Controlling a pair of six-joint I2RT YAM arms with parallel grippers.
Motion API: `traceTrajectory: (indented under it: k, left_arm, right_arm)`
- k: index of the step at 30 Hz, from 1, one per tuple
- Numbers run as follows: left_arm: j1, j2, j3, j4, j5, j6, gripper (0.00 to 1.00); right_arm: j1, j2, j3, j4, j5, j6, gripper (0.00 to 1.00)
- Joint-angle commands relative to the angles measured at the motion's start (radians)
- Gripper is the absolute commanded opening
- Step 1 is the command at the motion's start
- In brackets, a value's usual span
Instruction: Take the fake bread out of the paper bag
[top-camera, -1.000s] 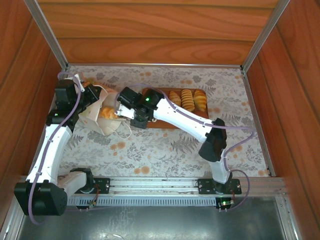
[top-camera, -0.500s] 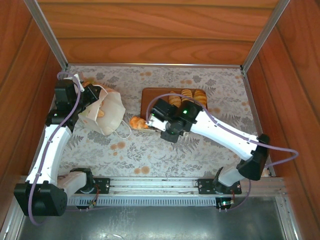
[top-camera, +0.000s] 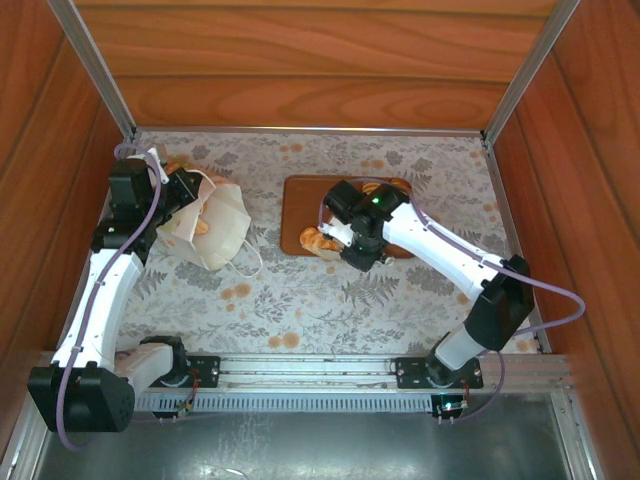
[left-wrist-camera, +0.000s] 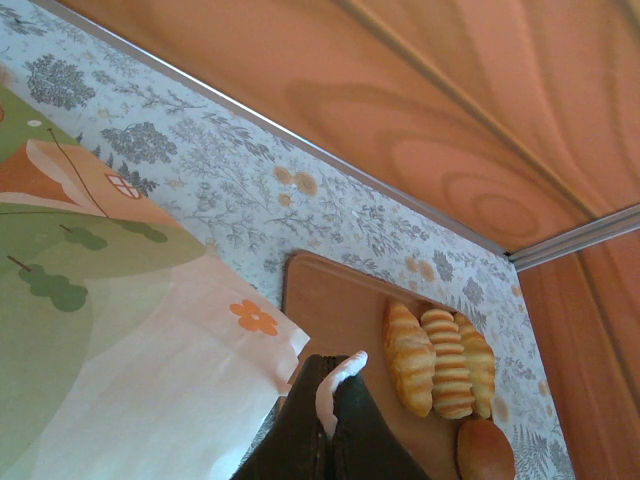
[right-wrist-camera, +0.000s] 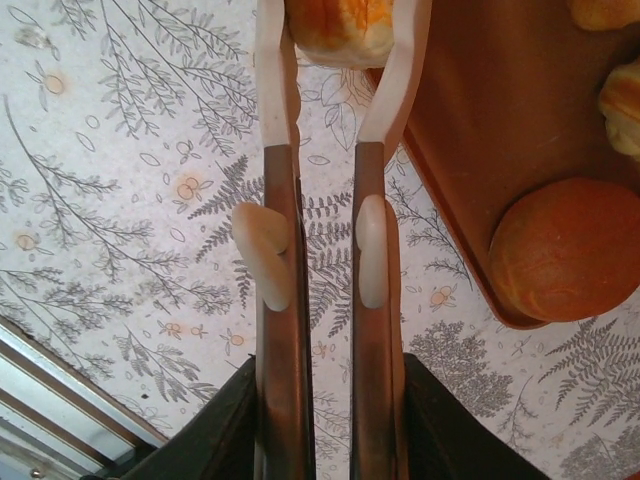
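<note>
Top external: R gripper, jaws part-closed on a pastry, has moved from the bag mouth to the tray's near-left corner; not yet released. L gripper fully closed, pinching paper bag rim. Orange piece remains in bag.

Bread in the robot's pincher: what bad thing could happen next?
1. The right gripper pinches the golden pastry with just its fingertips, over the tray's edge; let go here, it might tumble onto the table.
2. The left gripper holds a mere sliver of the paper bag; that could slip out, letting the bag flop.
</note>
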Motion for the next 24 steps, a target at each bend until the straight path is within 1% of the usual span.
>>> traceTrajectory:
  k: [1, 4, 8, 13, 20, 24]
  left_arm:
    - [0.009, -0.022, 0.018, -0.003, -0.006, 0.018, 0.0]
    - [0.008, -0.022, 0.018, -0.003, -0.005, 0.02, 0.0]
    - [0.009, -0.021, 0.017, -0.003, -0.008, 0.023, 0.0]
    - [0.01, -0.019, 0.018, -0.003, -0.011, 0.024, 0.0]
    - [0.01, -0.013, 0.023, -0.003, -0.008, 0.026, 0.0]
    - [0.01, -0.014, 0.023, -0.002, -0.007, 0.027, 0.0]
  right_arm:
    - [-0.014, 0.012, -0.002, -0.003, 0.042, -0.006, 0.35]
    - [-0.028, 0.021, 0.01, -0.01, 0.092, 0.027, 0.43]
    - [-0.034, 0.03, 0.01, -0.052, 0.114, 0.06, 0.47]
    - [-0.041, 0.021, 0.009, -0.086, 0.113, 0.09, 0.45]
    - [-0.052, 0.006, -0.008, -0.103, 0.175, 0.116, 0.43]
    - [-0.056, 0.007, 0.032, -0.13, 0.094, 0.127, 0.41]
